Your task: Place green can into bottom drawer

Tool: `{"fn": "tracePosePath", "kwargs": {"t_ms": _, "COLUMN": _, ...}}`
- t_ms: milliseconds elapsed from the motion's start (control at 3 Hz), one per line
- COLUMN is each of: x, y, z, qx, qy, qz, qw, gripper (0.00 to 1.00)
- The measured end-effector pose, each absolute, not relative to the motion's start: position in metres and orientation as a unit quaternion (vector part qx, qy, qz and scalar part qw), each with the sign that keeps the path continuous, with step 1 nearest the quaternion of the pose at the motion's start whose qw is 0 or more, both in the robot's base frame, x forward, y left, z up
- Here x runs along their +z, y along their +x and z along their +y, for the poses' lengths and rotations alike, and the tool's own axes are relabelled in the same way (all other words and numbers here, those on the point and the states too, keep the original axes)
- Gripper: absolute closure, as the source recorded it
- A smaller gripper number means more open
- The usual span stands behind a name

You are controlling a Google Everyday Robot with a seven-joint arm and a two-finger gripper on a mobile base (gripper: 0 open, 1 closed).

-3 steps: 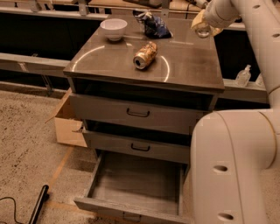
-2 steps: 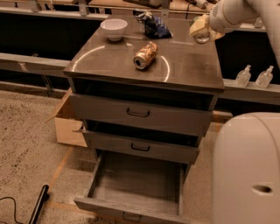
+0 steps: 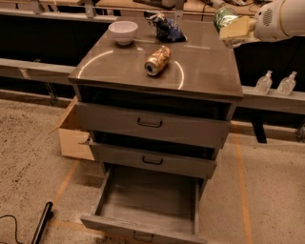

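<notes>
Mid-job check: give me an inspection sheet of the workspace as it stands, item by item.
Surface: grey cabinet top, glossy.
Job's things: green can held in the claw, above the top's back right corner; bottom drawer pulled open, nothing seen inside.
Clutter: white bowl at the back left; orange-gold can lying on its side mid-top; dark snack bag at the back.
Grippers: claw shut on the green can, upper right.
Cables: black cable on the floor, lower left.
Surroundings: cardboard box left of the cabinet; clear bottles on the right ledge.
</notes>
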State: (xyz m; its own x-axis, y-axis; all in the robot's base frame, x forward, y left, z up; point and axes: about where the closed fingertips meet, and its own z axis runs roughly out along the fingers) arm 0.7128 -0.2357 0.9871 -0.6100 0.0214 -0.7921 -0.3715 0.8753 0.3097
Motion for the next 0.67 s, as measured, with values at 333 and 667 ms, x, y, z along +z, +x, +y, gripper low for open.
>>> {"fn": "tracePosePath", "kwargs": {"t_ms": 333, "x": 0.9548, "y": 0.6914, "z": -0.2276, "qx": 0.236, "qy": -0.137, "qz": 0.867, "qw": 0.418, "gripper": 1.00}}
{"fn": "tracePosePath", "kwargs": {"t_ms": 667, "x": 0.9539, "y": 0.6926, "z": -0.2243, "qx": 0.237, "qy": -0.139, "qz": 0.867, "qw": 0.416, "gripper": 1.00}}
